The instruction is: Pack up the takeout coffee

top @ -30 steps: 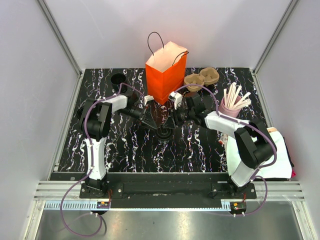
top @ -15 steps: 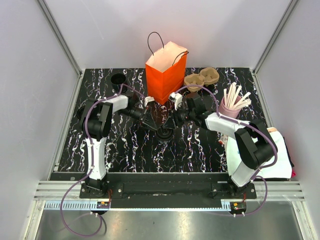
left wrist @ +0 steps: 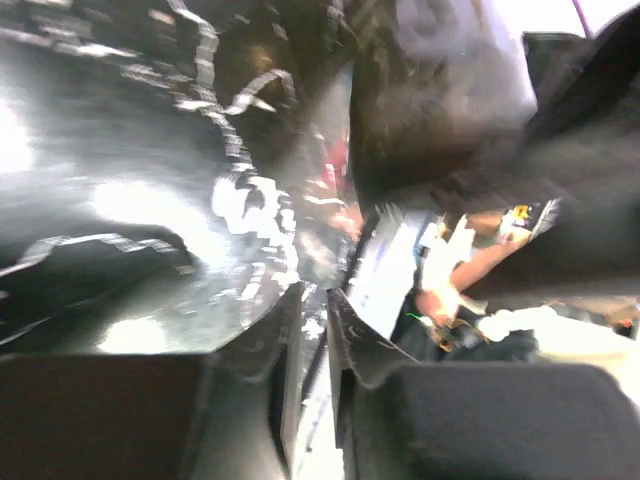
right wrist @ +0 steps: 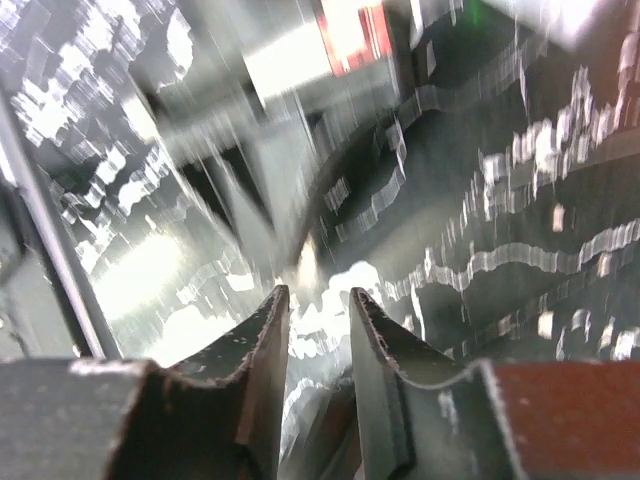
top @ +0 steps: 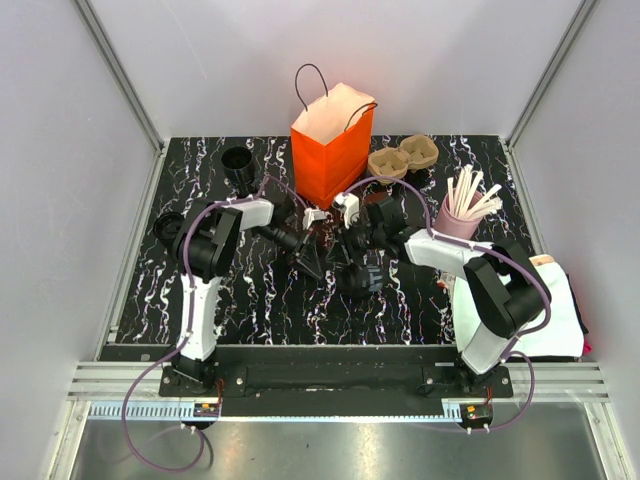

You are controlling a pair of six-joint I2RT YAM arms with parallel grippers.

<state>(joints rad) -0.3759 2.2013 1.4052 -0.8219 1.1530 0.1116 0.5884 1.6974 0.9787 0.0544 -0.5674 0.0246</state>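
Tabletop [top: 270, 310]: black surface with white marbling. Every item I list stands or lies on it.
Takeout coffee [top: 358, 278]: in the top view I find the small black cup on the tabletop near the middle, on the near side of the orange bag and clear of it, so it is outside the bag. There is pale marking on its side. It looks tipped, but I cannot confirm its attitude.
Orange bag [top: 332, 160]: upright at rear centre, mouth open, thin dark handles raised.
Left gripper [left wrist: 313, 305]: fingers drawn almost together with only a thin slit between them, and nothing in the slit. From above it sits just left of the coffee. I cannot tell whether it touches the cup.
Right gripper [right wrist: 318, 300]: fingers likewise close together with a narrow gap and nothing held. From above it lies between the bag and the coffee. I cannot confirm contact.
Wrist views: both heavily blurred. I can make out only the fingers and marbled streaks.
Pulp tray [top: 403, 157]: brown, two wells, at the rear just right of the bag.
Pink cup [top: 458, 222]: holds white sticks and stands on the right, beside the right arm.
Second black cup [top: 238, 162]: upright at rear left, well apart from the coffee.
Round black item [top: 168, 225]: lies near the left edge. I cannot identify it.
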